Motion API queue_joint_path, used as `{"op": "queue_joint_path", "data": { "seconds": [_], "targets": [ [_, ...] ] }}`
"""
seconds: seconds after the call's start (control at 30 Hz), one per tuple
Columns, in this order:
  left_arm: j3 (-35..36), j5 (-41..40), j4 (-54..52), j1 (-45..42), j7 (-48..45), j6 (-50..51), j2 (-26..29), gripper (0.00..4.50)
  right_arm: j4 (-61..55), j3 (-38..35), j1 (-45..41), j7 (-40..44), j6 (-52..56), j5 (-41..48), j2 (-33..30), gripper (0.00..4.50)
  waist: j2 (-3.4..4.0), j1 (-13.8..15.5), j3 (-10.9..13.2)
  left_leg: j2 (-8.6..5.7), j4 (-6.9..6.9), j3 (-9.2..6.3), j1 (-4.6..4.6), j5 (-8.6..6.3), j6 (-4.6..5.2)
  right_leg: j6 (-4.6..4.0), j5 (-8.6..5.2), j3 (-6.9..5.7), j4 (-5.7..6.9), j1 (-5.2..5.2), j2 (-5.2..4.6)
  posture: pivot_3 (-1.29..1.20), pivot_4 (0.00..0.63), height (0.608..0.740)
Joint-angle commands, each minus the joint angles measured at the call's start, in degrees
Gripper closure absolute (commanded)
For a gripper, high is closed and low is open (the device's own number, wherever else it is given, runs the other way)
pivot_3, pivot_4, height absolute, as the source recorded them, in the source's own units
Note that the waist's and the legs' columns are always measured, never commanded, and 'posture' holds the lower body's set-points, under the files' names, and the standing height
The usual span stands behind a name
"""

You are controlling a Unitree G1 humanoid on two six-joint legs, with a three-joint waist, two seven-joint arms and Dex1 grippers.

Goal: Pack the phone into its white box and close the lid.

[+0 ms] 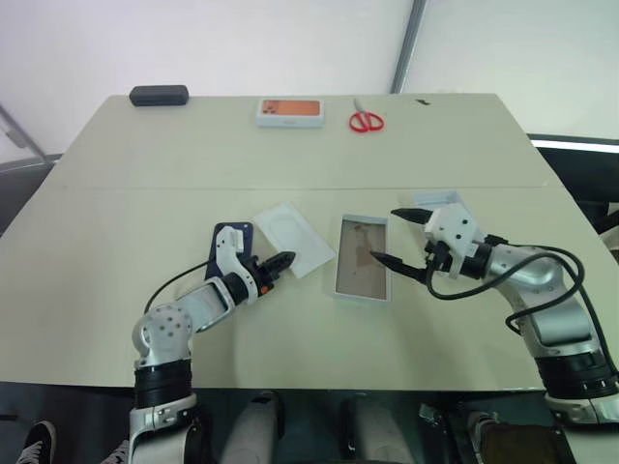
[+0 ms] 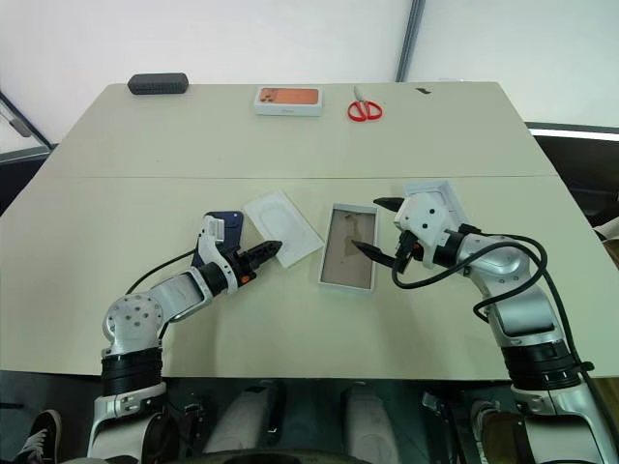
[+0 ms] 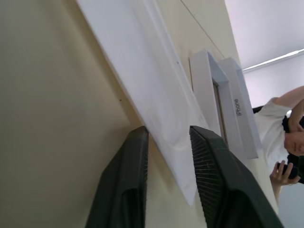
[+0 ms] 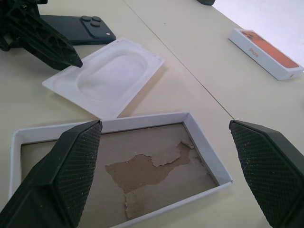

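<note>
- The left claw has its fingers drawn close on either side of the near edge of the flat white insert card; whether they actually pinch it, I cannot tell.
- The right claw hangs released, fingers spread wide, over the white box, which lies open in the middle of the counter.
- The phone lies just left of the card.
- The lid sits right of the box, behind the right claw.
- Along the far edge: a black case, an orange-pictured box, red scissors.
</note>
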Motion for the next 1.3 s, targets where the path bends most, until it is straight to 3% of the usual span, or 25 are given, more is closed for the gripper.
{"op": "queue_joint_path", "data": {
  "seconds": [0.03, 0.4, 0.67, 0.8, 1.0, 1.1, 1.3],
  "targets": [
    [-0.8, 0.3, 0.3, -0.2, -0.9, -0.8, 0.2, 4.47, -2.1, -0.6, -0.5, -0.3, -0.6, 0.3, 0.4, 0.0, 0.01, 0.0, 0.0, 0.0, 0.0, 0.01, 0.0, 0.0, 0.0, 0.0, 0.0, 0.0, 0.0, 0.0, 0.0, 0.0, 0.15, 0.74],
    [2.3, -3.1, 2.1, -2.1, -1.1, 0.6, 1.7, 4.47, -2.7, -0.8, 0.1, 0.1, 0.0, 1.3, 0.5, 0.0, 0.01, -0.1, 0.0, 0.02, -0.01, 0.0, 0.01, 0.0, 0.0, 0.0, 0.0, 0.03, 0.0, -0.01, 0.04, 0.0, 0.15, 0.74],
    [6.1, -11.7, 4.6, -4.2, -7.7, 9.4, 12.6, 4.47, -10.3, 2.2, 2.0, 5.2, 10.8, 11.0, 1.2, 0.0, -0.02, -0.2, 0.0, 0.09, -0.02, -0.1, -0.01, 0.0, 0.0, -0.01, 0.0, 0.03, 0.0, -0.06, 0.12, 0.0, 0.15, 0.74],
    [5.8, -11.0, 6.5, -5.8, -10.9, 9.5, 17.1, 4.47, -10.3, 6.7, 1.7, 5.9, 10.4, 7.8, 1.7, 0.0, -0.01, -0.1, 0.0, 0.09, -0.02, -0.14, -0.01, 0.0, 0.0, -0.01, 0.0, 0.03, 0.0, -0.06, 0.11, 0.0, 0.15, 0.74],
    [4.2, -9.7, 7.0, -6.5, -15.2, 8.0, 19.6, 4.47, -7.6, 10.7, 0.8, 5.9, 8.7, 3.2, 2.2, 0.0, -0.01, -0.1, 0.0, 0.08, -0.04, -0.13, -0.03, 0.0, -0.02, -0.01, 0.0, 0.04, -0.02, -0.1, 0.08, 0.0, 0.15, 0.74],
    [4.0, -9.2, 6.7, -6.2, -15.3, 7.4, 19.4, 4.5, -5.7, 12.1, 1.0, 7.0, 6.6, 0.5, 1.2, 0.89, -0.02, -0.1, 0.0, 0.09, -0.05, -0.13, -0.03, 0.0, -0.02, -0.02, 0.0, 0.04, -0.02, -0.11, 0.08, 0.0, 0.15, 0.74],
    [4.0, -9.5, 5.9, -5.7, -15.5, 7.2, 19.0, 4.5, -3.2, 12.4, 1.7, 8.4, 4.0, -2.1, 0.2, 4.04, -0.02, -0.1, 0.0, 0.09, -0.05, -0.13, -0.04, 0.0, -0.02, -0.01, 0.0, 0.05, -0.02, -0.12, 0.08, 0.0, 0.15, 0.74]
  ]
}}
